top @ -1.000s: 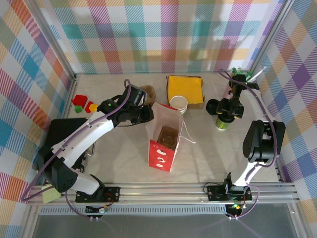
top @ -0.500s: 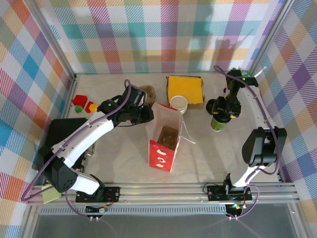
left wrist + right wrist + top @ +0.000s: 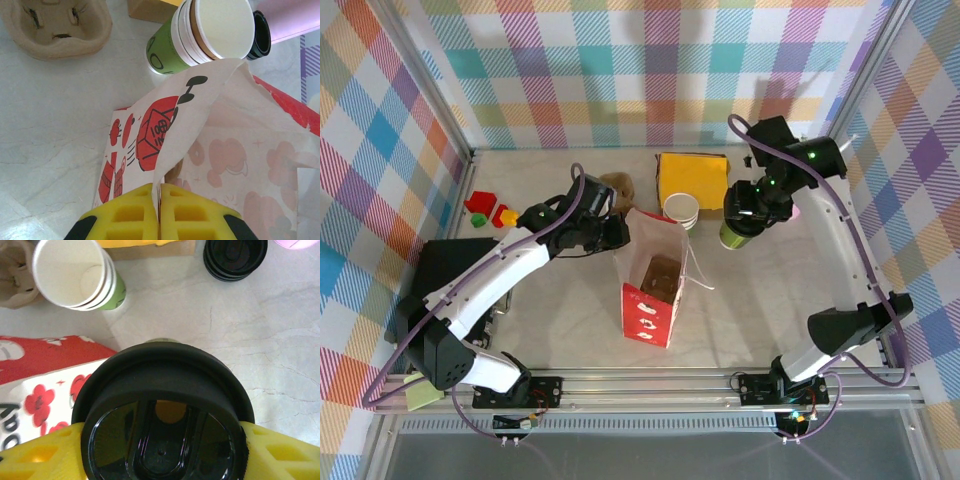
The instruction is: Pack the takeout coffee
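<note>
Item: green paper takeout cup with a black plastic lid (image 3: 734,236), being held up to the right of the red-and-white printed paper bag (image 3: 645,315), near its open top.
Right fingers (image 3: 285,450): yellow, standing partly spread, gripping the cup on both sides at its lid.
Left fingers (image 3: 145,197): yellow, pressing together, pinching the bag's upper left edge.
Stack of nested green cups (image 3: 681,209): standing on the pale marbled bench (image 3: 750,300) just behind the bag.
Brown pulp cup carrier (image 3: 55,22): lying behind the bag, leftward.
</note>
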